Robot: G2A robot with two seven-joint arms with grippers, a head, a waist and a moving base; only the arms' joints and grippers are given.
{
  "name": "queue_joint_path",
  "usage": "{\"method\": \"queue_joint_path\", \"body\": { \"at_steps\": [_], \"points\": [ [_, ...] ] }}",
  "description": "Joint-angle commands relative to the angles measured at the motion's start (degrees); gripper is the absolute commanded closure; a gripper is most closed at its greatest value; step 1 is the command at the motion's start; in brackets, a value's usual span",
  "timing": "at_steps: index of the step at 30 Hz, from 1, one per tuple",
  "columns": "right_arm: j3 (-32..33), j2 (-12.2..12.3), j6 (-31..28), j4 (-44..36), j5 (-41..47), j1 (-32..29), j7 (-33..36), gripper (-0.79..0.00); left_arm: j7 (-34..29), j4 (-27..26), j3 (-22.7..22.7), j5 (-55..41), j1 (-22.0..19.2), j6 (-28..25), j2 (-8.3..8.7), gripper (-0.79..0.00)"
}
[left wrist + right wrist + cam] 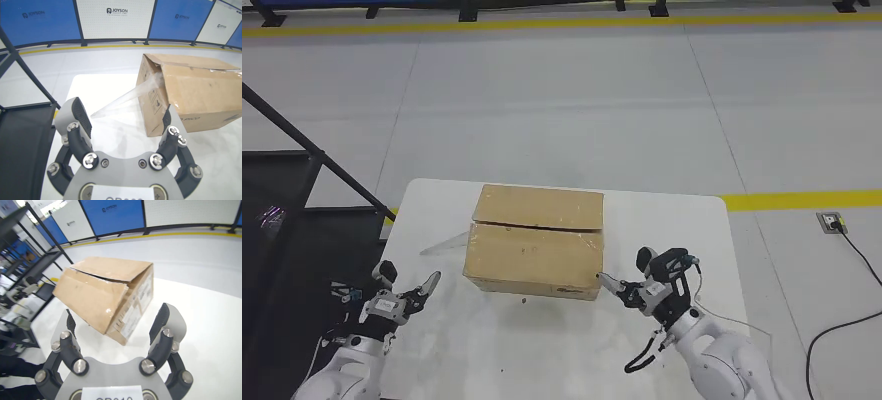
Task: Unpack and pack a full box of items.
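A brown cardboard box (537,238) stands near the middle of the white table (442,340), its top flaps closed with a slit seam between them. A strip of clear tape (121,100) hangs loose from one end of the box (191,89) down toward the table. My left gripper (408,283) is open near the table's front left, short of the box's left end. My right gripper (626,274) is open at the box's front right corner (113,332), with nothing between its fingers.
A black metal rack (287,250) stands beside the table's left edge. Bare table surface lies in front of the box between the two arms. A grey floor with yellow lines (802,200) surrounds the table.
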Motion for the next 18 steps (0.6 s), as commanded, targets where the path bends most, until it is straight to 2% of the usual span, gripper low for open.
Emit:
{"method": "queue_joint_path", "body": {
  "at_steps": [1,3,7,10,18],
  "points": [
    [-0.30,-0.32,-2.00,4.00,9.68,3.85,2.49,-0.785,0.41,1.66,0.10,-0.64,-1.76,-1.15,0.05,-0.785],
    [-0.66,-0.65,-4.32,8.50,17.75,7.54,5.41,-0.785,0.30,3.66,0.09,-2.71,-3.46,-2.36,0.07,-0.785],
    [-1.83,-1.21,-8.34,16.62,27.10,13.36,8.90,-0.785,1.00,5.51,0.38,-4.05,-5.00,-4.19,0.10,-0.785],
    [-2.88,-1.48,-11.38,20.84,31.34,16.19,11.55,-0.785,1.60,5.75,0.46,-3.84,-5.06,-4.86,0.13,-0.785],
    [-4.80,-1.98,-16.58,28.21,35.90,21.28,14.55,-0.785,1.02,6.38,0.71,-5.27,-5.34,-6.64,0.20,-0.785]
  ]
}}
